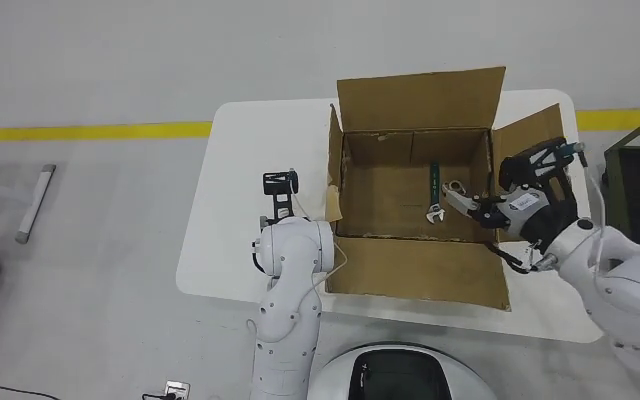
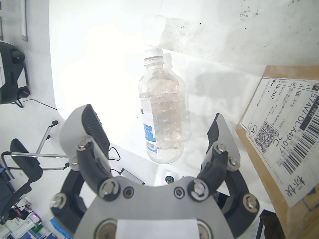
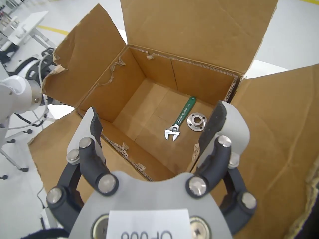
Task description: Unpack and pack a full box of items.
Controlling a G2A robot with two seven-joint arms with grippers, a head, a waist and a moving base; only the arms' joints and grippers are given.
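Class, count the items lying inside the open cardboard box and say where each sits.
2. A green-handled wrench lies on the box floor; a metal ring sits beside it. The near wall may hide more.

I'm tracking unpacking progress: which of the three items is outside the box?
The plastic bottle: it is on the table beside the box, by the left gripper, while the wrench and metal ring lie inside it.

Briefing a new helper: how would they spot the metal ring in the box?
Find the open cardboard box on the white table. On its floor lies a green-handled wrench; the ring rests beside its handle, a flat silver disc with a centre hole.
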